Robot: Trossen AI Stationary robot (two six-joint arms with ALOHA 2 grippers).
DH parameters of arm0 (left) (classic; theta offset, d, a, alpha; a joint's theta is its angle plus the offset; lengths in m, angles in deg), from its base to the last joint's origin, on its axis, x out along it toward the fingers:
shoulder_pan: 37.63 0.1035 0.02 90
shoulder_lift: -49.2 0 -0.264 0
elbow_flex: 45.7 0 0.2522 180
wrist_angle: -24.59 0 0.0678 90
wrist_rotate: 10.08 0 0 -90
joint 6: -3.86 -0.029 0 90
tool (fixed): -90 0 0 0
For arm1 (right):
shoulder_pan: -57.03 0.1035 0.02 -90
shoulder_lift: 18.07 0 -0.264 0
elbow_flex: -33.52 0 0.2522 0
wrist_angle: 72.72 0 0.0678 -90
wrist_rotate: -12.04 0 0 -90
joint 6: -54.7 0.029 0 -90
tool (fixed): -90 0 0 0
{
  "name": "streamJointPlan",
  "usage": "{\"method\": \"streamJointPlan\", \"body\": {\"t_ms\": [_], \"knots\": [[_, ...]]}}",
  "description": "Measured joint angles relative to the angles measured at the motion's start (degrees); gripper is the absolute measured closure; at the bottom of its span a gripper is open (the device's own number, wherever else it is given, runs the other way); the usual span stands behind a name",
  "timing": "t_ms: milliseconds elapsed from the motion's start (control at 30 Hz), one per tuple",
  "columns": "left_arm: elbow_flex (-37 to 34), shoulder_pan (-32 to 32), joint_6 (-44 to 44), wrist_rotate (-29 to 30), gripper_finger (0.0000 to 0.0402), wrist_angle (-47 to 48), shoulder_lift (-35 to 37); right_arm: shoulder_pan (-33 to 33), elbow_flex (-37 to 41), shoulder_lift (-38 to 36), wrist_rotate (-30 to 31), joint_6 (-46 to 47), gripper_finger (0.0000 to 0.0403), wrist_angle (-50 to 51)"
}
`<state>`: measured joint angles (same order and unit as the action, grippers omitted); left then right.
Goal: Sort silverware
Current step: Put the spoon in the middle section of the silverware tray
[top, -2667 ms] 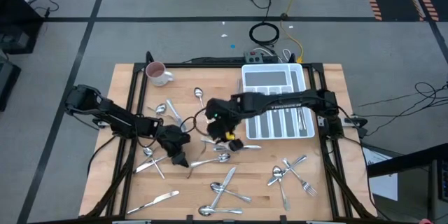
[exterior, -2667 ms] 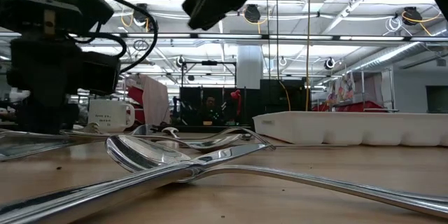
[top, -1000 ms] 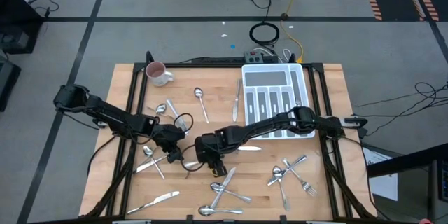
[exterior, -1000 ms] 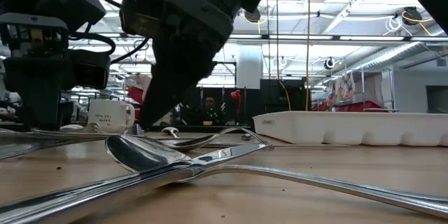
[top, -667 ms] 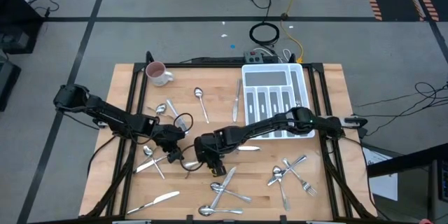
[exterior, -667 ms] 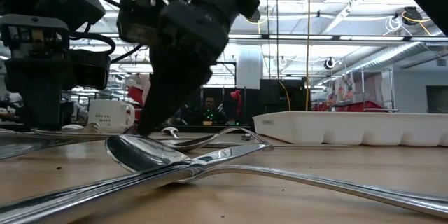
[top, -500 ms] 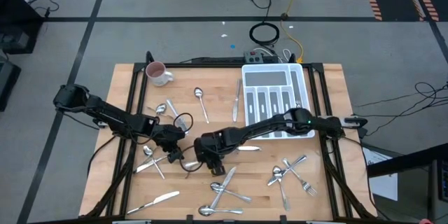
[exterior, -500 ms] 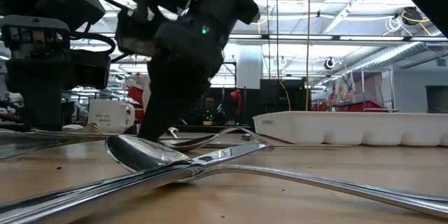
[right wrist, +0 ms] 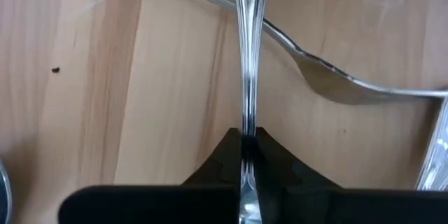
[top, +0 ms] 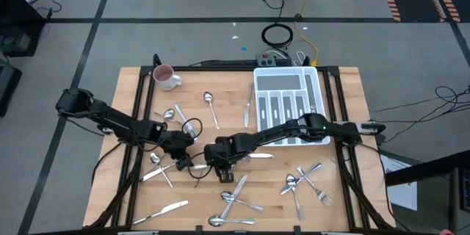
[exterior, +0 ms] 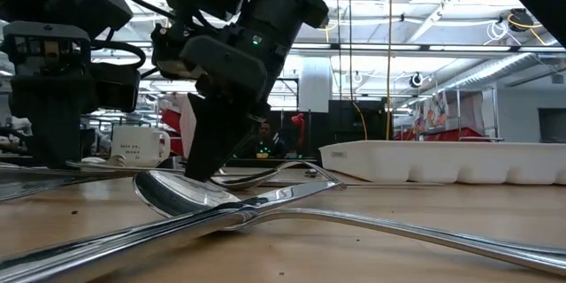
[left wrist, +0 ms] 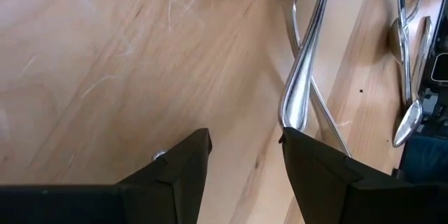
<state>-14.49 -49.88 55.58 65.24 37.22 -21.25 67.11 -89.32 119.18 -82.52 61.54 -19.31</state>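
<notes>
Silverware lies scattered over the wooden table (top: 345,205). My right gripper (top: 222,166) reaches from the tray side to the table's middle and is shut on one slim shiny handle (right wrist: 246,56), which crosses over another piece (right wrist: 329,84). In the low view its fingers (exterior: 212,155) point down at the tabletop. My left gripper (top: 186,164) stands open just to the left with nothing between its fingers (left wrist: 245,143); the held piece's free end (left wrist: 292,108) lies close beside one finger. My right gripper pinches the slim handle (right wrist: 245,122) between its two fingertips, on its two narrow sides. The fingers come from above, slanting down, and stand across the handle. Its free end (left wrist: 292,108) lies on the table.
The white compartmented tray (top: 257,81) stands at the far right with pieces in its slots. A white-and-pink mug (top: 165,78) stands at the far left. More silverware lies near the front edge (top: 236,200), at the right (top: 305,180) and in the far middle (top: 210,106).
My right gripper has sunk far toward the tabletop, rolled clearly about its own line, and its fingers have shut on the handle. The silverware lies where it was.
</notes>
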Motion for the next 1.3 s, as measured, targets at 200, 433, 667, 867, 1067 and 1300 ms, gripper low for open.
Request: {"method": "streamJointPlan", "body": {"t_ms": [200, 433, 667, 867, 1067, 1300], "knots": [[0.0, 0.02, -0.04, 0.59, 0.021, 0.06, 0.0, 0.72, -2.11, -1.08, 0.24, 0.46, 0.0401, 5.93], [0.0, 0.0, 0.04, 0.87, 0.021, 0.0, 0.0, 1.19, -13.38, -1.65, 0.67, -3.87, 0.0402, 24.61], [-0.02, -0.88, 0.63, 1.88, 0.021, -0.04, 0.0, 2.32, -24.9, -1.98, 16.43, -17.13, 0.0402, 51.56], [-0.06, -2.7, 3.46, 4.22, 0.021, -0.07, 0.33, 2.98, -18.73, -9.48, 17.09, -26.49, 0.0403, 50.52], [-0.09, -4.59, 6.13, 7.76, 0.021, -0.96, 0.04, 1.09, 2.06, -24.7, 16.95, -28.61, 0.0403, 50.16], [-0.11, -4.81, 7.7, 8.55, 0.021, -1.19, 0.04, -4.09, 30.53, -44.42, 29.38, -40.58, 0.0403, 50.49]]}}
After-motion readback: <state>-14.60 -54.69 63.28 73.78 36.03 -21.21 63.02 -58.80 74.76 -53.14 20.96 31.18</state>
